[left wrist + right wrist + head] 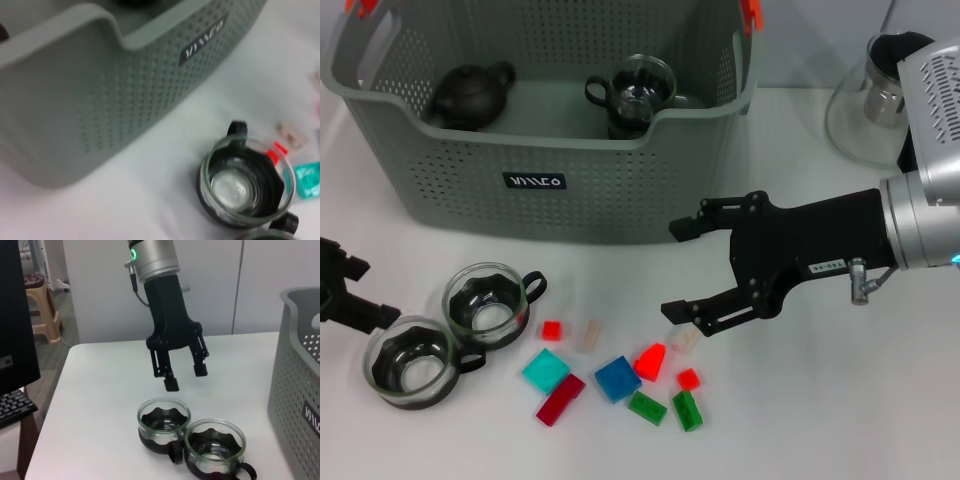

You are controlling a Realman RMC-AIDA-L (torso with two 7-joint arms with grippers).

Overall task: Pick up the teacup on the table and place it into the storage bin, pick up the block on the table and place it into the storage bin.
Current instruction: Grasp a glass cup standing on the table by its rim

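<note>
While the coloured blocks (617, 378) are lying scattered nearest the robot on the white table (840, 400), two glass teacups (485, 305) are sitting touching each other just to their left. The right gripper (682, 270) is hovering above the blocks with its fingers spread wide and holding nothing. The left gripper (180, 376) is hanging just left of the two teacups, fingers parted and empty. Farther back, the storage bin (550, 185) is standing, already containing another teacup (638, 90) and a dark teapot (470, 95).
</note>
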